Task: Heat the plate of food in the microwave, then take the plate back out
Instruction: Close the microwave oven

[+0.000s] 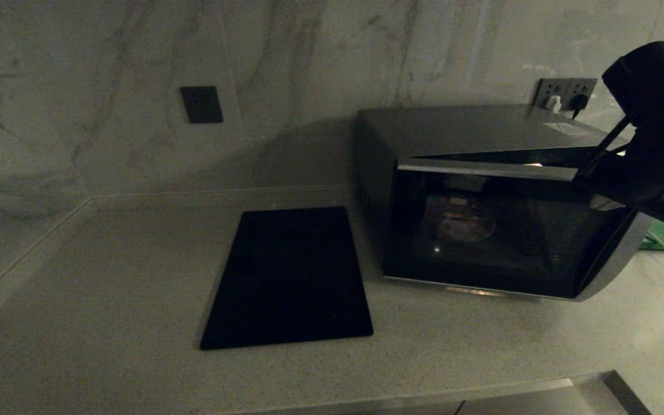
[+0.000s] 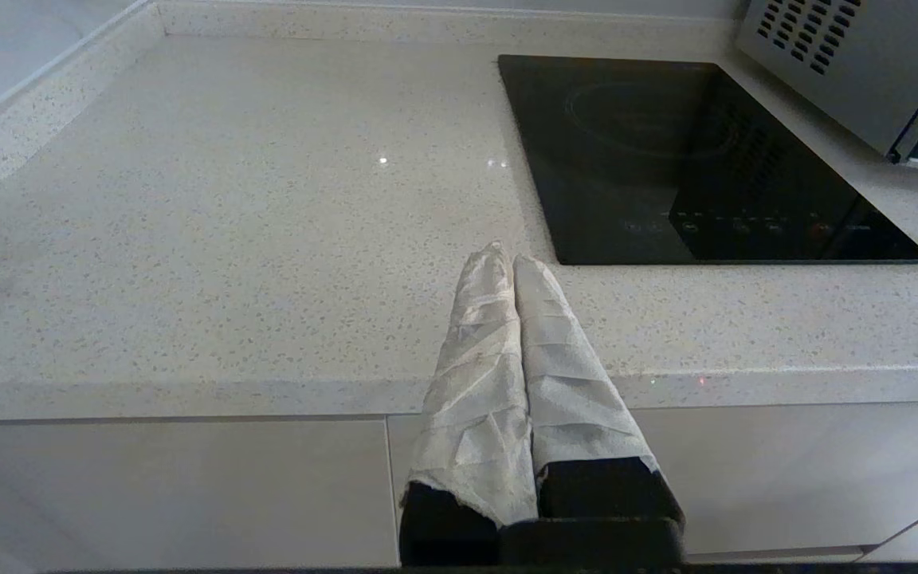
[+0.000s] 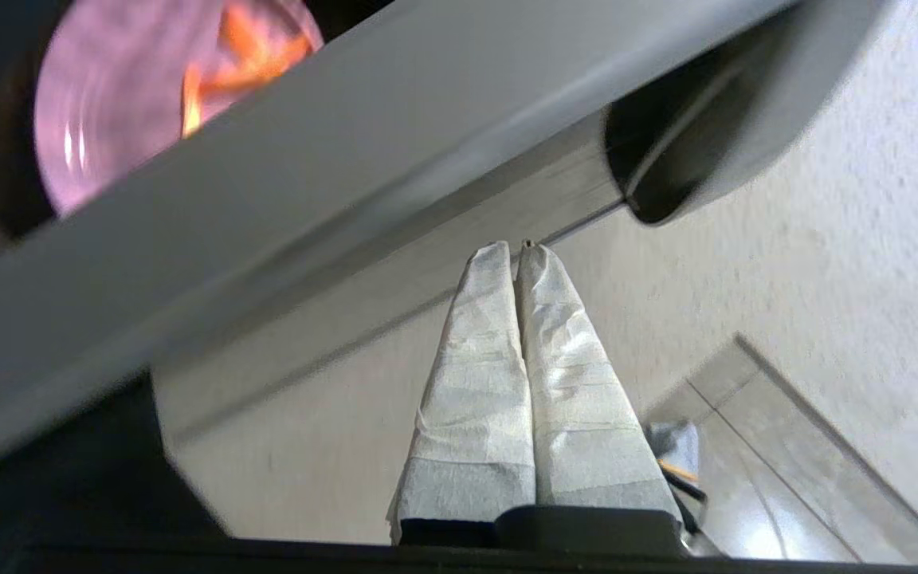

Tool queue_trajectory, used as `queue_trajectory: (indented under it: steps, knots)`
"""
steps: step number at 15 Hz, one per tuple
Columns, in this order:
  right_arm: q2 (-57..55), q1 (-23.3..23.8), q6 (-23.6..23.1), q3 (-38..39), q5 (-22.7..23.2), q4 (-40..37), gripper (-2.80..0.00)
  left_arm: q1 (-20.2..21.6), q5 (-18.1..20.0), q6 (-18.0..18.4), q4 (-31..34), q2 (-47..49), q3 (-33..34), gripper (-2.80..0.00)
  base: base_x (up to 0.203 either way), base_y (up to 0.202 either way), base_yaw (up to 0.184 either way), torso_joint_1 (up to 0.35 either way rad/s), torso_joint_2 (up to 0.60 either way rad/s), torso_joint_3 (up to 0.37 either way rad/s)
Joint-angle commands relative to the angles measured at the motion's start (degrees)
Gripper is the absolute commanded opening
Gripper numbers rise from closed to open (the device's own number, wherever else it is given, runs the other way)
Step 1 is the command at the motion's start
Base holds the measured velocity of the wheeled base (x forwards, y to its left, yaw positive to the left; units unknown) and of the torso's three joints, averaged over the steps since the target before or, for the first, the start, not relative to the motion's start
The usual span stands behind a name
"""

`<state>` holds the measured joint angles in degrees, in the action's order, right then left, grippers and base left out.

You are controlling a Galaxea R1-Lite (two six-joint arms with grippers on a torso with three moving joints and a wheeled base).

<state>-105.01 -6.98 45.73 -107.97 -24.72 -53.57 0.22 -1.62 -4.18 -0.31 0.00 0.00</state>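
Two tools in play, only the right one working. Right tool (image 3: 519,259) sits at the right end of the microwave (image 1: 482,144), up by the door's top edge; its padded fingers (image 3: 491,359) are pressed together, clenched on nothing I can see. Microwave door (image 1: 499,230) stands slightly ajar at the right, a wedge of gap w/ light showing. Can't tell if it is being pushed closed or pulled open.

Plate of food (image 1: 461,222) is inside the microwave, seen dimly through the dark glass, toward the left of the cavity. Right wrist view catches it too: pink plate, orange sticks on top.

Left tool (image 2: 507,255) parked at the near edge of the counter (image 2: 228,239), left of the cooktop (image 1: 291,276), fingers together, empty.

Handling guess: plate looks small, stiff, light; glazed so prob. slippery, and breakable if dropped. Food sticks lie loose, so keep it level. Raised rim is the place to take hold, pinching the near edge once the door is fully open. May be hot after heating; the finger padding should help w/ grip.
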Motion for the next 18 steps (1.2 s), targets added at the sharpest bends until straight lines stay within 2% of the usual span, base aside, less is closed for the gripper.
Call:
queue_trajectory:
  steps: [1, 4, 6, 13, 18]
  knots:
    - [-1.9, 2.4, 0.1, -0.1, -0.1, 2.2, -2.8, 0.0, 0.0, 0.0, 0.0, 0.1, 0.0, -2.8, 0.0, 0.0, 0.0, 0.0, 0.0, 0.0]
    - [-3.1, 5.5, -0.4, 0.0, 1.3, 7.8, -2.8, 0.0, 0.0, 0.0, 0.0, 0.1, 0.0, -2.8, 0.0, 0.0, 0.0, 0.0, 0.0, 0.0]
    - [-3.5, 6.9, -0.3, 0.0, 5.2, 10.8, -2.8, 0.0, 0.0, 0.0, 0.0, 0.1, 0.0, -2.8, 0.0, 0.0, 0.0, 0.0, 0.0, 0.0]
    - [-6.1, 6.9, -0.2, -0.2, 11.3, 17.8, -2.8, 0.0, 0.0, 0.0, 0.0, 0.1, 0.0, -2.8, 0.0, 0.0, 0.0, 0.0, 0.0, 0.0]
    - [-8.5, 7.0, 0.1, -2.8, 12.2, 19.5, -2.8, 0.0, 0.0, 0.0, 0.0, 0.1, 0.0, -2.8, 0.0, 0.0, 0.0, 0.0, 0.0, 0.0]
